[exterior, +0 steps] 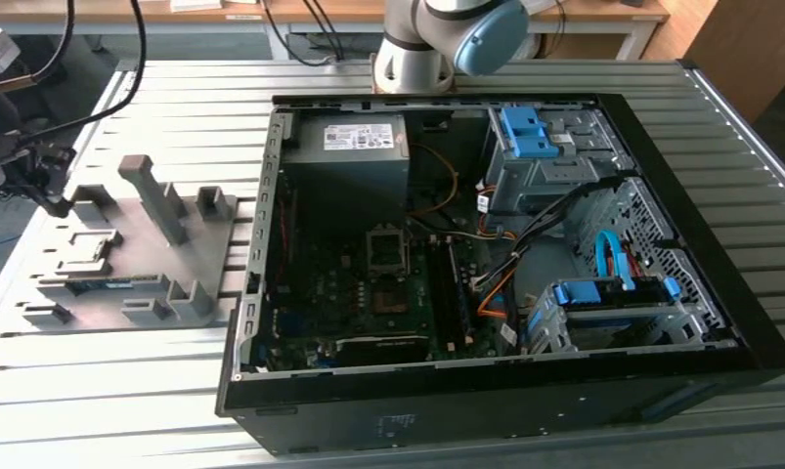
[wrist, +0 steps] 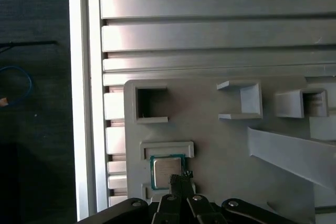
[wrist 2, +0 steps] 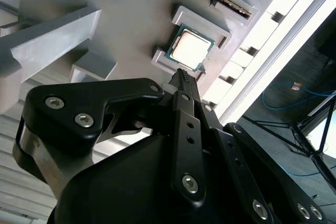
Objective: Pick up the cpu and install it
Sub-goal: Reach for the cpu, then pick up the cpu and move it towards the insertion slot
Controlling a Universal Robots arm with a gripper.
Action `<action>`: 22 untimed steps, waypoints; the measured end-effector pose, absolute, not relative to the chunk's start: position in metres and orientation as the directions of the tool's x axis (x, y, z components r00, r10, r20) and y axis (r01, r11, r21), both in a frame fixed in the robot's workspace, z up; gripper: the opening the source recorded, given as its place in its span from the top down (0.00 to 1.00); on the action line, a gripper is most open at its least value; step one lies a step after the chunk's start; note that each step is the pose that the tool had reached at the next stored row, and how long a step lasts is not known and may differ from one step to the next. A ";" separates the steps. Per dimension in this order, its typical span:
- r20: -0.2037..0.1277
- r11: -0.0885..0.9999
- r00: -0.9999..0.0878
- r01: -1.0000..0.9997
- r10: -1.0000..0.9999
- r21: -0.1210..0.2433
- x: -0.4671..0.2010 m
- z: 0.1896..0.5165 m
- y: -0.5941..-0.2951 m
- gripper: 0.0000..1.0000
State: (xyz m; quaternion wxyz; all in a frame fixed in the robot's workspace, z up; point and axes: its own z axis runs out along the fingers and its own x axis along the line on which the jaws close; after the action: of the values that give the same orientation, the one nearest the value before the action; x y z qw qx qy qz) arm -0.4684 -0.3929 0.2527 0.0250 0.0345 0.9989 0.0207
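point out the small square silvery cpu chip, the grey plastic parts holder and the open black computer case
small square silvery cpu chip (wrist 2: 190, 49): second wrist view, middle of its metal top
grey plastic parts holder (wrist: 220, 145): first wrist view, bare flat surface
open black computer case (exterior: 497, 415): exterior view, near side wall

Raised ledges (wrist: 167, 149) flank the cpu (wrist: 167, 171) on two sides, with open room above beside the claw (wrist: 182, 178).

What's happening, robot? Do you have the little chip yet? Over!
Gripper shut, holding nothing, tip at the cpu's edge; contact unclear. Cpu sits in its pocket on the grey holder tray, not lifted. Nothing lying over it. Over.
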 end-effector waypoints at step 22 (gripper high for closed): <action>-0.053 0.998 -0.996 0.067 0.066 -0.020 -0.469 0.247 -0.391 0.90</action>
State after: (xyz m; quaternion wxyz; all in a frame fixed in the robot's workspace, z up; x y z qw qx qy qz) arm -0.4685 -0.3907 0.2467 0.0261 0.0333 0.9990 -0.0108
